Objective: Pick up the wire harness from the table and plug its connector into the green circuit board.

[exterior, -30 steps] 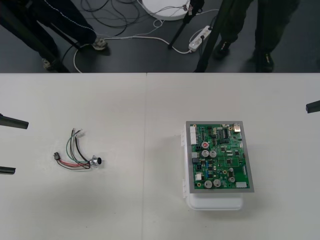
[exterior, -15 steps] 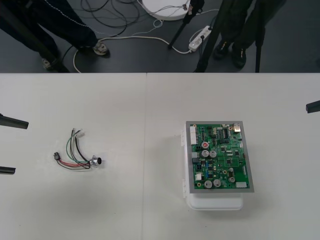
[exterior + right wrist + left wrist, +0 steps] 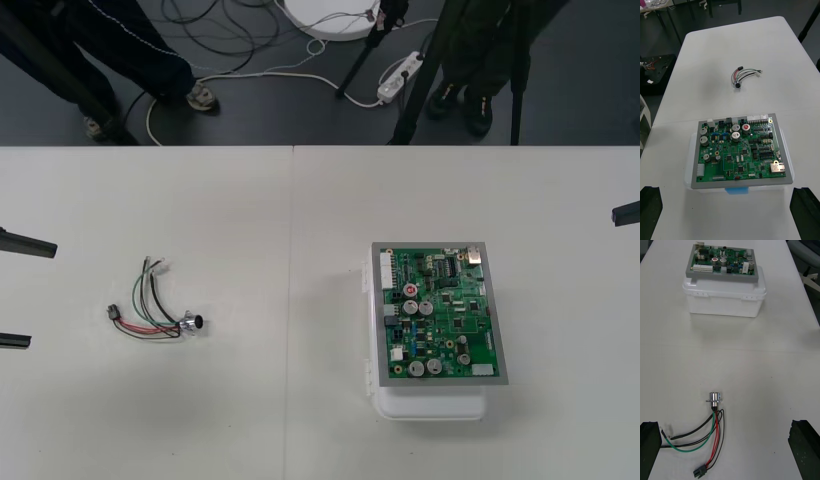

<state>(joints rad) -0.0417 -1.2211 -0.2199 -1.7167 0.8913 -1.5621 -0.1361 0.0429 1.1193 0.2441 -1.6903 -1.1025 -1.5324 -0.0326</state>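
The left pincer (image 3: 40,295) stays parked at the left edge of the tabletop (image 3: 250,420), fingers spread wide. Near it the harness (image 3: 152,308) lies loose and unmoved, well apart from the board (image 3: 438,313). The right pincer (image 3: 728,212), equally spread, still waits beyond the board at the right edge. Nothing on the tabletop has shifted.

Open table (image 3: 250,420) all round the harness (image 3: 155,310). Circuit board (image 3: 438,312) on white base (image 3: 428,403) stands well apart, raised.
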